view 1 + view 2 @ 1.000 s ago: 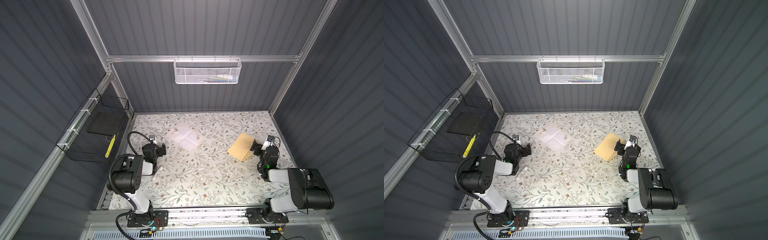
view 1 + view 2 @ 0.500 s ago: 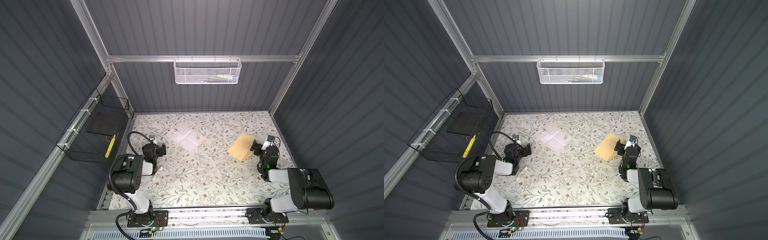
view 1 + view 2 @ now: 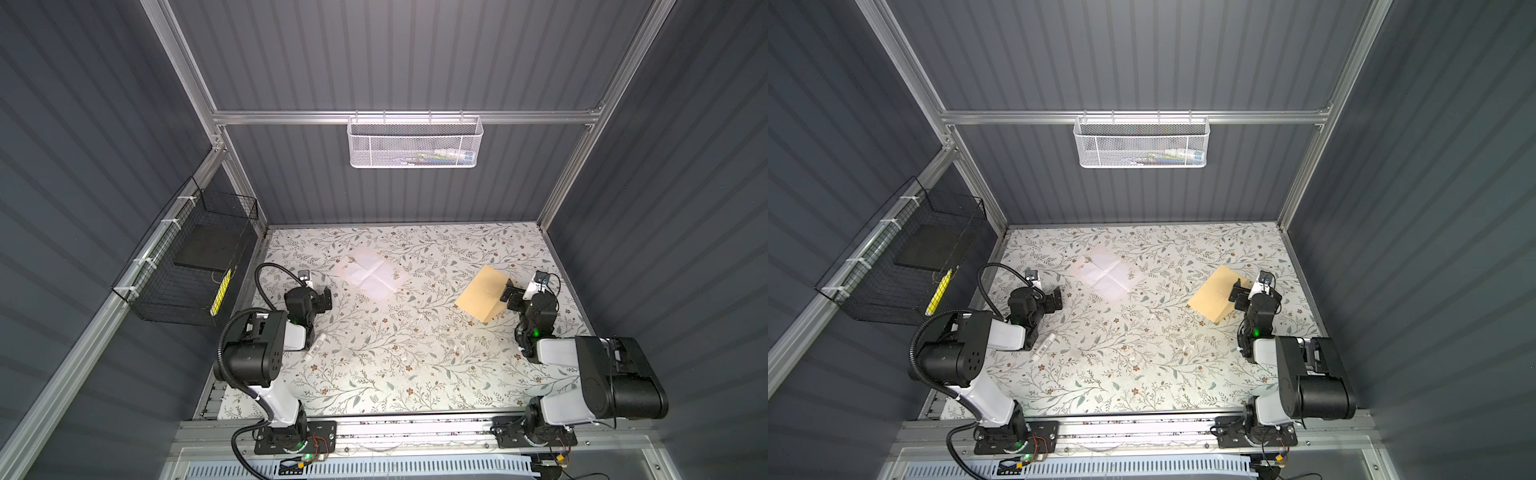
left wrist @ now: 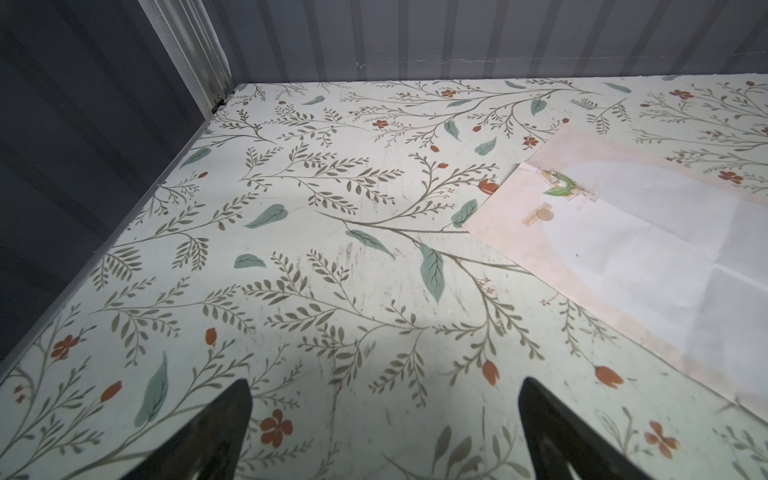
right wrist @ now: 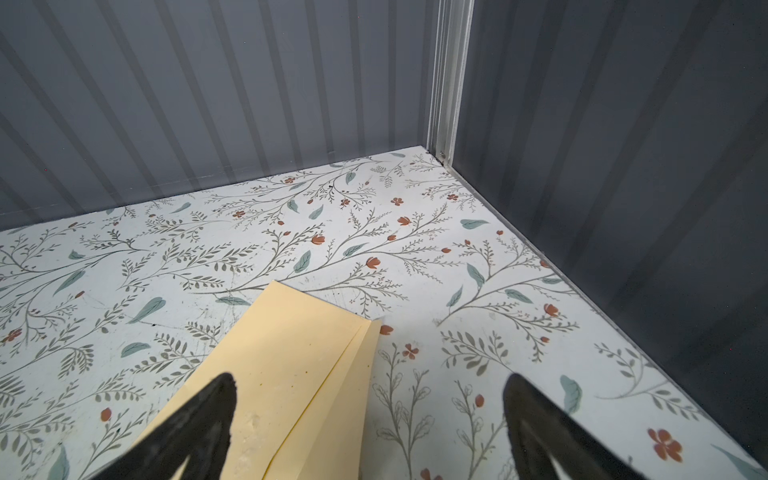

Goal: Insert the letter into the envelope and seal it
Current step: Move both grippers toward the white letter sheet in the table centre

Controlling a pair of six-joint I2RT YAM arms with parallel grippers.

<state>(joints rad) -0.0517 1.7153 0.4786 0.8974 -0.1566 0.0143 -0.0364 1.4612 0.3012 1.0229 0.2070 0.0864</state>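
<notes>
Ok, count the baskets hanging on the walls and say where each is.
2. The white mesh basket hangs from the back wall's rail; the black wire basket hangs on the left wall. No other is visible.

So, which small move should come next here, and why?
Probably the left gripper should ease toward the nearest edge of the letter. Its jaws stand open and empty. The letter lies flat on the table, apart from the envelope. The right gripper, also open, is at the envelope's edge.
</notes>
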